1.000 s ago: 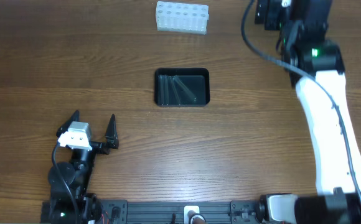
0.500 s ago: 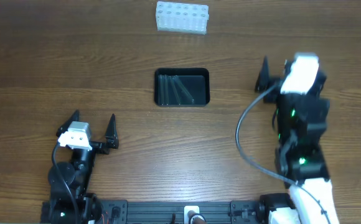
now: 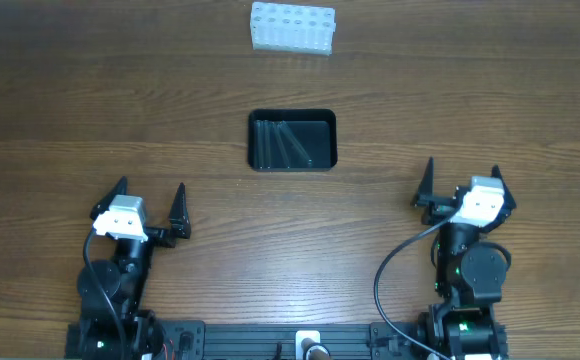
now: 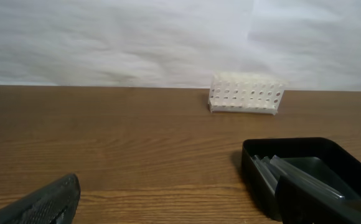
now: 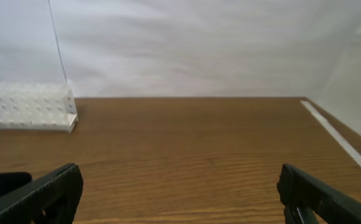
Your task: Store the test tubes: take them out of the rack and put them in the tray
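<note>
The white test tube rack stands at the far middle of the table, with no tubes sticking out of its holes; it also appears as the rack and the rack in the wrist views. The black tray sits mid-table with clear test tubes lying in it; the tray shows tubes inside. My left gripper rests open near the front left, holding nothing. My right gripper rests open near the front right, also holding nothing.
The wooden table is bare around the rack and tray. A white wall backs the far edge. A pale strip runs along the table's right side. Both arm bases stand at the front edge.
My right arm has pulled back from the far right corner to its rest pose at the front right, gripper open. The left arm, rack and tray have not moved.
</note>
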